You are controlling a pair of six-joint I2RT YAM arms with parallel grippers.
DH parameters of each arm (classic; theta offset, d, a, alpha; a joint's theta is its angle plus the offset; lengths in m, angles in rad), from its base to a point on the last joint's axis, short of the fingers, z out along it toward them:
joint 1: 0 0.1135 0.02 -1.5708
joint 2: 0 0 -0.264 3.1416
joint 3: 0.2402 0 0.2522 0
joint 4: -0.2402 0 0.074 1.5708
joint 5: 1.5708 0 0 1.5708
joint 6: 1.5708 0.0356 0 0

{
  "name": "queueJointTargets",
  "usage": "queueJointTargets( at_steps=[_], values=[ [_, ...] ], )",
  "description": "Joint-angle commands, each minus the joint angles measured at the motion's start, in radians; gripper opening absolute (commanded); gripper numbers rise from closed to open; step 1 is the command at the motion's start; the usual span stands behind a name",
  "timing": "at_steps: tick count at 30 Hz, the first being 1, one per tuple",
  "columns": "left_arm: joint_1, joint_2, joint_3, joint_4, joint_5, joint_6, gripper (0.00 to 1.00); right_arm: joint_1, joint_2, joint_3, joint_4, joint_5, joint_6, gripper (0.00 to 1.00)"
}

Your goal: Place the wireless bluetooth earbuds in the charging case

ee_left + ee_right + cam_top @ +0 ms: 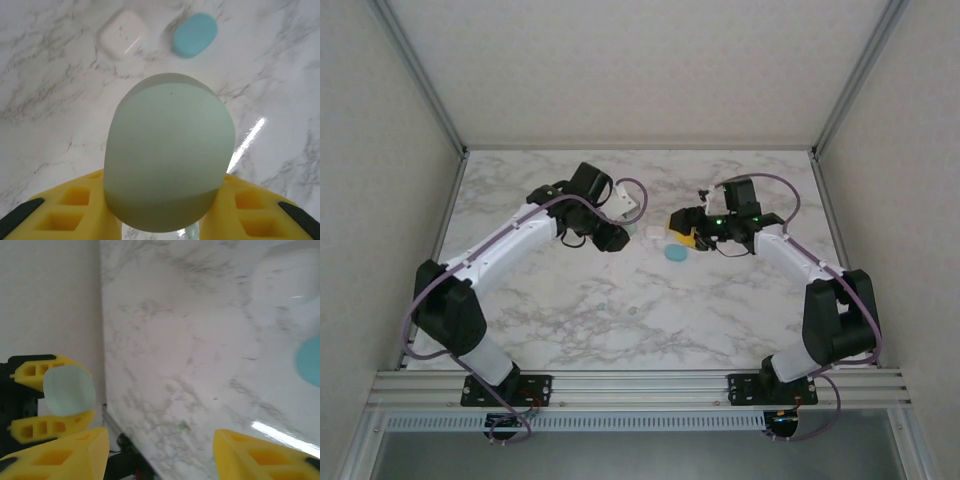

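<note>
Currently the task stands at an early stage, judged from the layout: no earbud is seen seated in any case, and every case in view appears closed. Closest to the left wrist camera, the left gripper (pixel 162 210) is clamped on the mint-green charging case (pixel 170 150), one yellow finger pressing each long flank. The case's long axis runs straight out along the fingers, from palm side to tip side. Its rounded far end points away from the gripper and overhangs the fingertips. A faint seam crosses the case near the fingers; which end is the lid cannot be determined. Ahead of that far end, lying on the marble table (pixel 50 125) and well apart from the held case, are a white case (pixel 122 34) to the gripper's front-left and a teal case (pixel 195 34) to its front-right, close beside each other. The right gripper (pixel 160 455) has its fingers spread with nothing between them. Just ahead of its fingertips a small green speck (pixel 183 427) lies on the marble; it may be one of the wireless bluetooth earbuds, but it is too small to confirm, and its heading cannot be read. Remaining work, as estimated: open the held case, pick up each earbud, seat it.
</note>
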Motion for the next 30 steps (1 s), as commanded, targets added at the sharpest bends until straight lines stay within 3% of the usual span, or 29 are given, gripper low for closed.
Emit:
queueJointTargets(
  at_steps=[1, 6, 20, 30],
  values=[
    [-0.012, -0.031, 0.015, -0.006, 0.017, -0.01, 0.33, 0.026, 0.016, 0.067, 0.1, -0.117, 0.056, 0.56],
    [-0.021, -0.035, 0.029, -0.01, 0.015, -0.011, 0.33, 0.048, 0.027, 0.084, 0.2, -0.17, 0.131, 0.56],
    [-0.037, -0.034, 0.04, -0.012, 0.025, -0.017, 0.32, 0.13, 0.122, 0.179, 0.128, -0.186, 0.083, 0.57],
    [-0.04, -0.036, 0.046, -0.025, 0.014, -0.013, 0.32, 0.162, 0.176, 0.255, -0.027, -0.199, -0.036, 0.49]
  ],
)
